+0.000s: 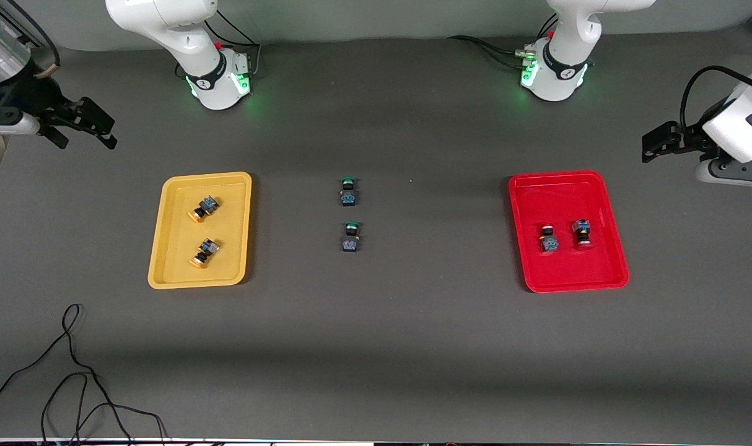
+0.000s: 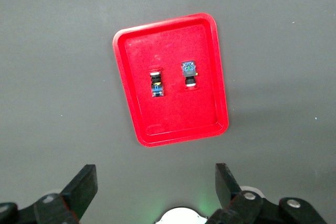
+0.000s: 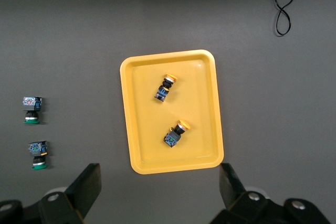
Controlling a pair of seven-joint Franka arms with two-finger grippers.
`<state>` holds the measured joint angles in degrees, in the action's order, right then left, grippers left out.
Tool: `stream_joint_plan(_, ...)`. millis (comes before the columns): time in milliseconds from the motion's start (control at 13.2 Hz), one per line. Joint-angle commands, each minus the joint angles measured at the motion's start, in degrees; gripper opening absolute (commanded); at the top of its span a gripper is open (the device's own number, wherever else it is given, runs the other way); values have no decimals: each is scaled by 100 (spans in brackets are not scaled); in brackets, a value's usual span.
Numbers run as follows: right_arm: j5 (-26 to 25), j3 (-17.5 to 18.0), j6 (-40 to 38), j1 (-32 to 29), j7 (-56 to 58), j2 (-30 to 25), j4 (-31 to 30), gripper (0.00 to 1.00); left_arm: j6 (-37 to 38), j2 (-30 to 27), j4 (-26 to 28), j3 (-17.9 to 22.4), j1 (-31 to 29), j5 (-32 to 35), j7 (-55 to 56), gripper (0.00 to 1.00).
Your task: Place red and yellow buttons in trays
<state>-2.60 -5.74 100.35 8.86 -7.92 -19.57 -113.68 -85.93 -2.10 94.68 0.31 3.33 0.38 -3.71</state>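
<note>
Two orange-yellow-capped push-button switches [image 1: 204, 207] [image 1: 204, 253] in yellow plastic tray [image 1: 165, 235]; two red-capped switches [image 1: 549, 238] [image 1: 581, 233] in red plastic tray [image 1: 605, 204]; two green-capped switches [image 1: 348, 191] [image 1: 350, 237] between trays. Left gripper [image 2: 156, 188] and right gripper [image 3: 160, 188] raised at table ends, fingers spread, empty.

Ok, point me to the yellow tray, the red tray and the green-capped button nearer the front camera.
yellow tray [image 1: 165, 238]: front view, on its rim.
red tray [image 1: 562, 198]: front view, on its bare floor.
green-capped button nearer the front camera [image 1: 350, 238]: front view, on its dark body, between the trays.

Yellow tray [image 3: 128, 129] w/ 2 yellow buttons [image 3: 166, 88] (2 green-capped switches [image 3: 31, 109] beside it).
</note>
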Motion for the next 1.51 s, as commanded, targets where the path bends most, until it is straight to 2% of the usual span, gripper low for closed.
stream_joint_plan(0,154,-6,-454,-16,186,970,1091,100,-19,148,-142,128,115,-64,-7,100)
stream_joint_plan(151,154,3,-472,-7,108,1253,1382,100,6,140,-142,128,115,-55,-16,100)
stream_joint_plan(378,146,38,-472,19,116,1272,1384,100,50,139,-142,128,115,-47,-16,100)
stream_joint_plan(680,154,30,-516,46,142,1140,1208,100,51,139,-151,128,132,-55,-16,100)
stream_joint_plan(1058,392,-6,2,46,344,982,778,100,77,113,-142,128,124,-55,-33,100)
stream_joint_plan(1436,321,-6,-23,28,353,1174,1005,100,77,95,-142,128,106,-47,-33,100)
